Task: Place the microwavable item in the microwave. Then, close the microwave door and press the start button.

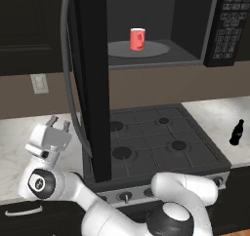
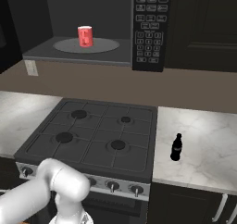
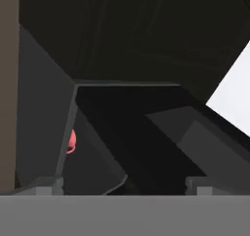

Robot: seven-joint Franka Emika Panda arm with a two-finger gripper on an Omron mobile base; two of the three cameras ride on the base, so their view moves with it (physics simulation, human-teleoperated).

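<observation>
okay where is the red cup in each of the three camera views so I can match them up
Left base view: the red cup stands on the turntable plate, upper centre, right of the open microwave door.
Right base view: the cup is upper left, on the same plate, left of the keypad panel.
Hand view: a red sliver at centre left is probably the cup.
Shared landmark: the turntable plate.
</observation>
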